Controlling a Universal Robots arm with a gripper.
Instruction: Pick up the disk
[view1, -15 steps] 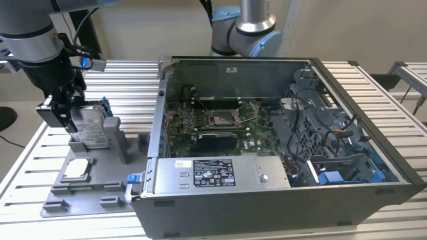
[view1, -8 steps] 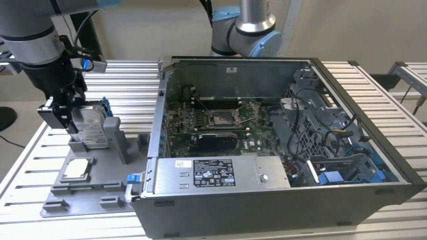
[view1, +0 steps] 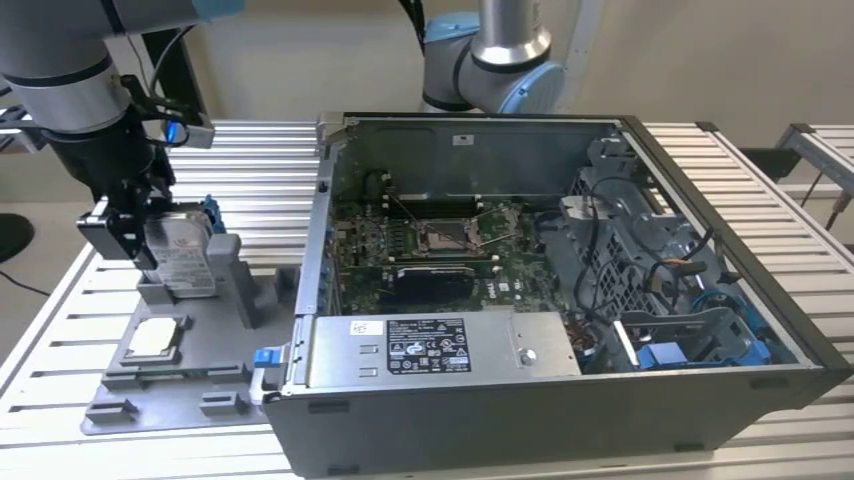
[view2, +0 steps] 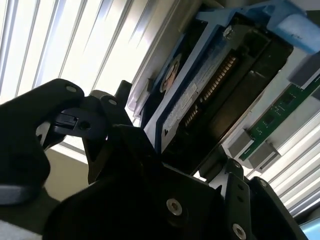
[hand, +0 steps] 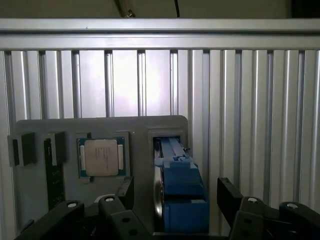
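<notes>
We see the claw (hand: 175, 196) spread wide, with one finger on each side of the disk (hand: 181, 172) and not touching it. The disk stands on its edge in a slot of the grey tray (hand: 140, 125). A square chip (hand: 101, 157) lies beside it. Behind them is the counter (hand: 240, 100).

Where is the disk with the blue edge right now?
At the exterior view's left, the disk stands on edge in the grey tray, between the gripper's open fingers, beside the computer case.
</notes>
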